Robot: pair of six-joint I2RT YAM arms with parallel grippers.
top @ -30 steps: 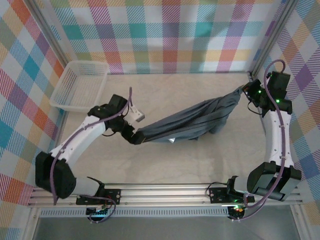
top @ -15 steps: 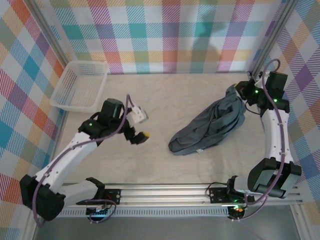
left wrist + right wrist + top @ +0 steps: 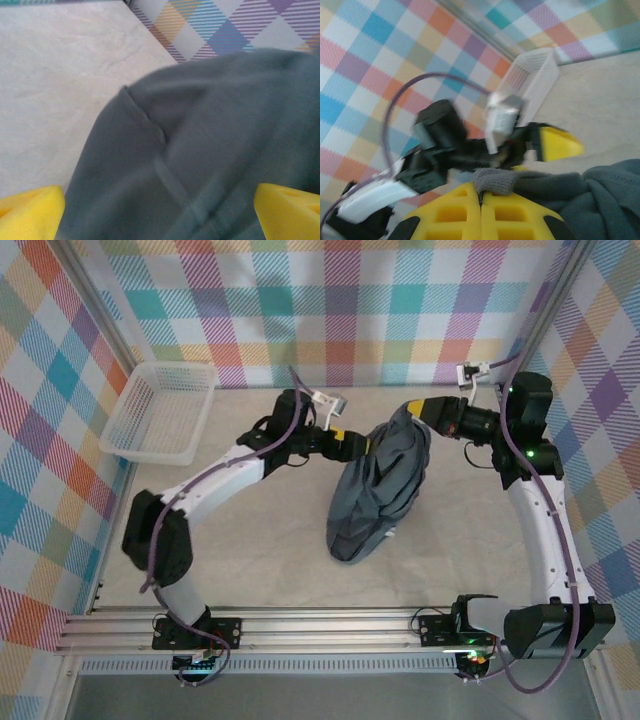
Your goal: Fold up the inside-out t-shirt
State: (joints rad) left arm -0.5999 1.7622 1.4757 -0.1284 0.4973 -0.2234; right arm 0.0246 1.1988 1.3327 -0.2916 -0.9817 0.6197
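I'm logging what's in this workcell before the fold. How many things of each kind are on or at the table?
Blue-grey t-shirt: 1
White basket: 1
Robot arms: 2, the left arm and the right arm
Total: 4

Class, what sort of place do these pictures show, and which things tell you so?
Probably a robot lab test cell: two robot arms bolted to a metal rail at a table edge, checked screens around them, and a t-shirt between them.
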